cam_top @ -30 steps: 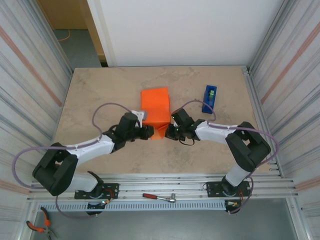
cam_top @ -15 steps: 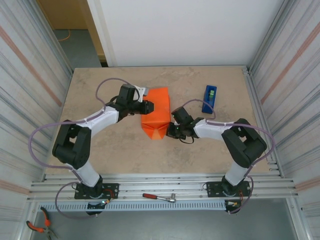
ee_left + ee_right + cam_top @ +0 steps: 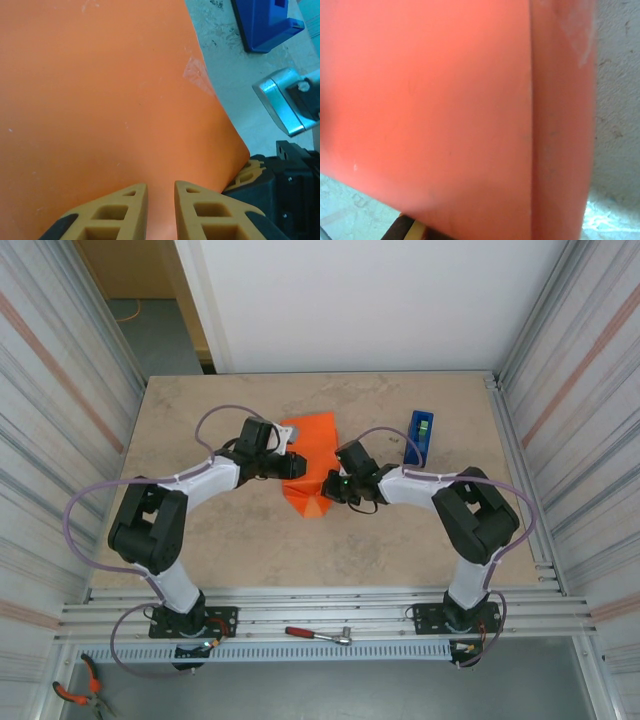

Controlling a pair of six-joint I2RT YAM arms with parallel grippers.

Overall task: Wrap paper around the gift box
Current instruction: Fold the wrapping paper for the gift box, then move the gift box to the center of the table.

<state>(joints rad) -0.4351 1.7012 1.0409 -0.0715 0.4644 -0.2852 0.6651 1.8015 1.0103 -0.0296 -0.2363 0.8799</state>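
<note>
The paper (image 3: 312, 455) is folded into a squarish orange parcel on the tabletop (image 3: 200, 420). It lies left of the blue tape dispenser (image 3: 419, 437) and near it, with bare table between them. Its long axis runs far to near, roughly parallel to the dispenser's and leaning a little. The near end tapers to a folded point aimed at the arm bases; the far end is square.

The left gripper (image 3: 296, 466) meets the parcel on the side away from the dispenser. The right gripper (image 3: 331, 483) is at the dispenser-facing side, between parcel and dispenser. A red-handled tool (image 3: 318, 635) lies on the rails, well nearer than the dispenser, and pliers (image 3: 80, 695) lie farther left of it.

The left wrist view shows what the overhead one hides. The left gripper's tan fingers (image 3: 127, 210) stand a narrow slit apart with orange showing in the gap, and whether a fold is pinched cannot be told. A glossy patch (image 3: 197, 75) sits near the paper's dispenser-side edge.

The right wrist view adds a straight crease (image 3: 530, 125) down the sheet. The right pincer is nearly closed, and whether any paper is caught in it cannot be told.
</note>
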